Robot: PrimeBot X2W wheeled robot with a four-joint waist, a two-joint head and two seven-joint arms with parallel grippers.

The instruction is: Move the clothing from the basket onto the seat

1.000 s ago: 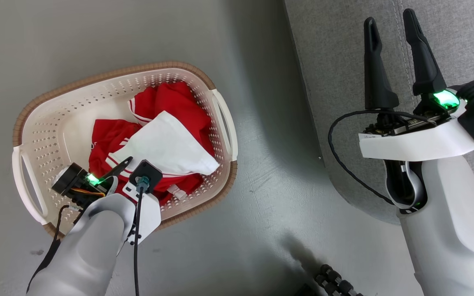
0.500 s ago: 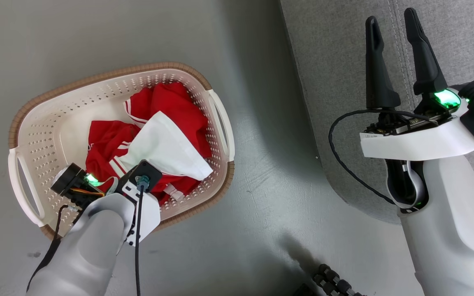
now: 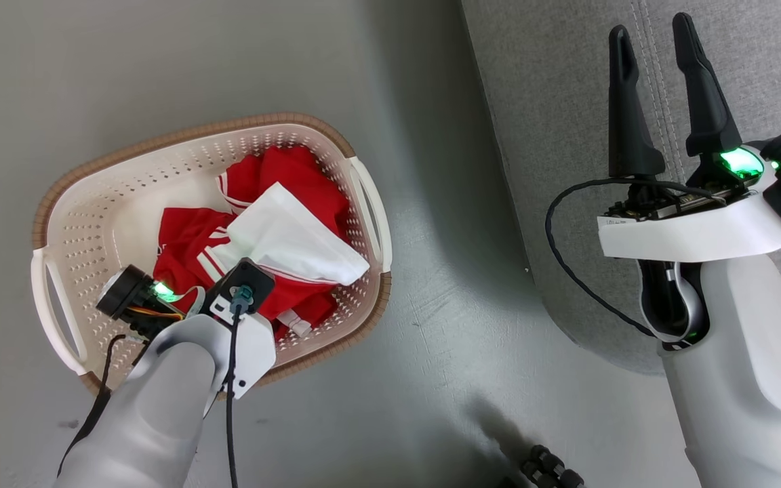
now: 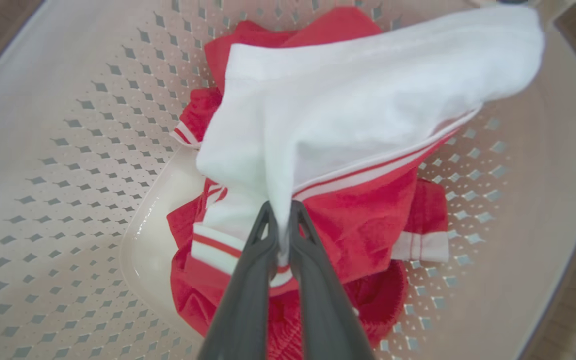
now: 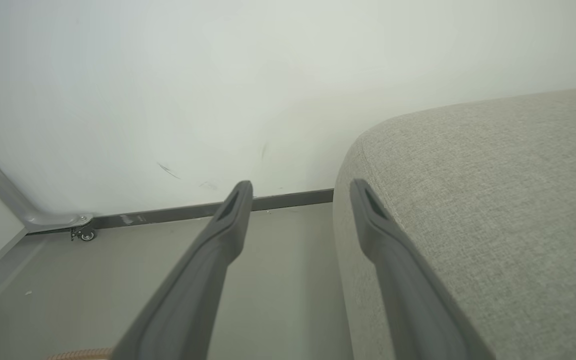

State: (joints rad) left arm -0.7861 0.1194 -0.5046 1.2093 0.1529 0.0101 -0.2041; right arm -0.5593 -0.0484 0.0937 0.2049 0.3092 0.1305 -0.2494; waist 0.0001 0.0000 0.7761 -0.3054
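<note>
Left wrist view: my left hand (image 4: 282, 207) pinches a thin white fold of the clothing (image 4: 368, 100) in the basket (image 4: 58, 150). That fold may slip on the lift toward the seat (image 3: 553, 102) at right; right hand (image 3: 650, 27) gapes open.

Your left gripper (image 4: 281, 212) pinched tight on a white fold of the clothing (image 4: 363, 105), that panel stretched taut above the red striped heap, all of it inside the basket (image 4: 63, 150), perforated cream walls on every side
</note>
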